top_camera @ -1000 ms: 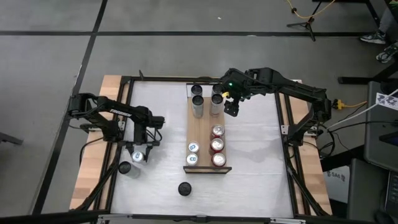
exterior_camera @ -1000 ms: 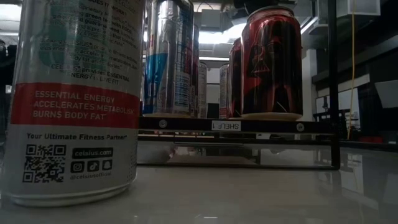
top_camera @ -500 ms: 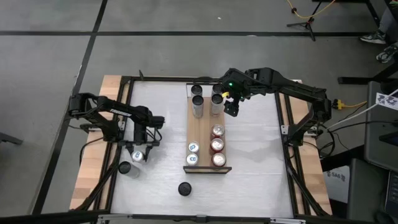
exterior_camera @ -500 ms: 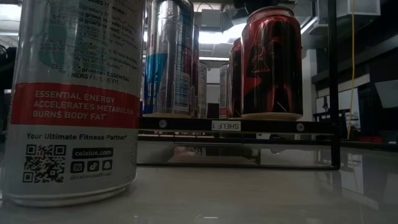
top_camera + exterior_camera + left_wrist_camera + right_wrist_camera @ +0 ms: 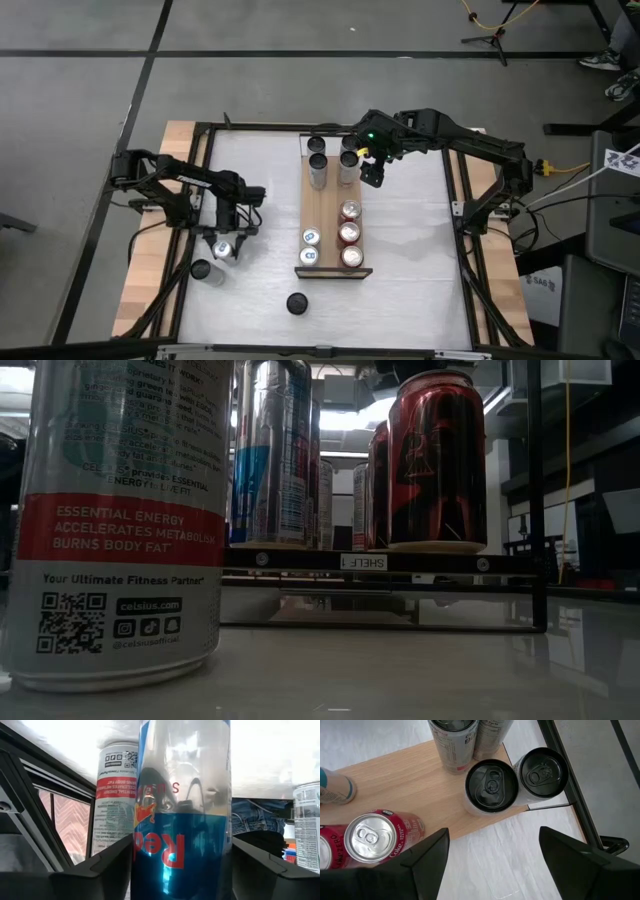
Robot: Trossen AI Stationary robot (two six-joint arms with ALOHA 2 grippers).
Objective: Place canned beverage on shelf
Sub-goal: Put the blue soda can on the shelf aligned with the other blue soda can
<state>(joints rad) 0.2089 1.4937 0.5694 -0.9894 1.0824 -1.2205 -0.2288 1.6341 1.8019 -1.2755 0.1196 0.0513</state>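
So the left pincer is down over the white worktop, left of the long light-brown wooden shelf plank, with its fingers on either side of a tall blue-and-silver energy drink can. From the wrist camera the can sits right between the dark fingers, but I honestly can't tell if they're actually squeezing it or just standing close beside it. The can is upright on the worktop, well apart from the shelf.

Just beside it towards the front-left corner stands a white slim can with a red band, and a dark-topped can sits alone near the front edge.

The right pincer hovers just off the right side of the shelf, near its far end, fingers spread apart and holding nothing. On the shelf: four tall silver cans with dark tops bunched at the far end, three red cola cans in a row along the right side, and two blue-topped cans next to them on the left, by the dark lip.
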